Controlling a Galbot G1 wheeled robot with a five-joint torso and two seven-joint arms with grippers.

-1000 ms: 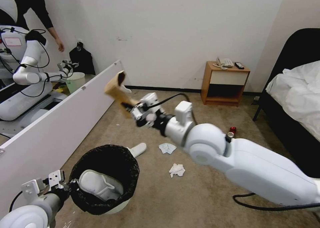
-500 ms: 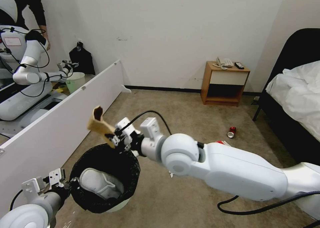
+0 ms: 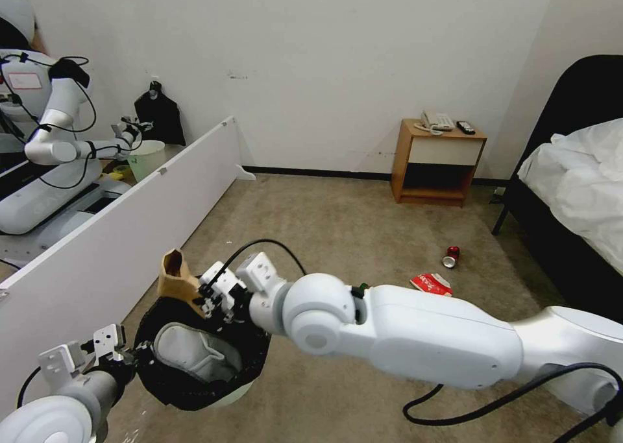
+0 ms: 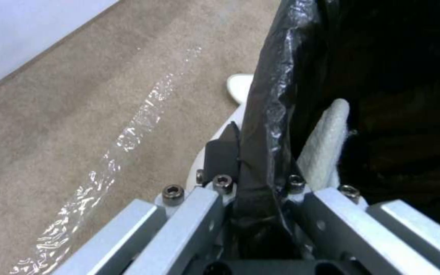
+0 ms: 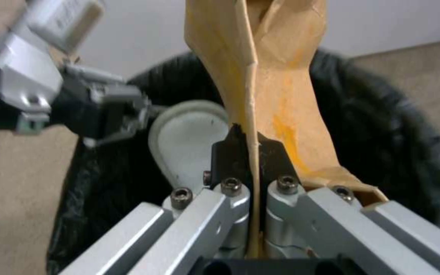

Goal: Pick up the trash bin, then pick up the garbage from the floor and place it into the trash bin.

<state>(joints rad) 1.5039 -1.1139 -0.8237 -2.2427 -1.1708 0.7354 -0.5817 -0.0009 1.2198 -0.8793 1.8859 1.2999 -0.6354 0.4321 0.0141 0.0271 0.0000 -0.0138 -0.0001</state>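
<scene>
Now the trash bin (image 3: 195, 391) is held off the carpet (image 3: 337, 222) at its bagged rim by the clamped left gripper (image 3: 130, 359), a white slipper (image 3: 195, 352) inside. The cardboard scrap (image 3: 174, 281), pinched in the closed right gripper (image 3: 206, 295), has been lowered from mid-air to the bin's rim. Farther right, a red packet (image 3: 431, 283) and red can (image 3: 450, 257) lie near the nightstand (image 3: 438, 161) and bed (image 3: 577, 183).

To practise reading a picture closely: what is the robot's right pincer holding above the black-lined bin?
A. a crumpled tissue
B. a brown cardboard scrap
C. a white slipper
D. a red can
B: the right pincer is shut on the brown cardboard scrap above the bin.
</scene>
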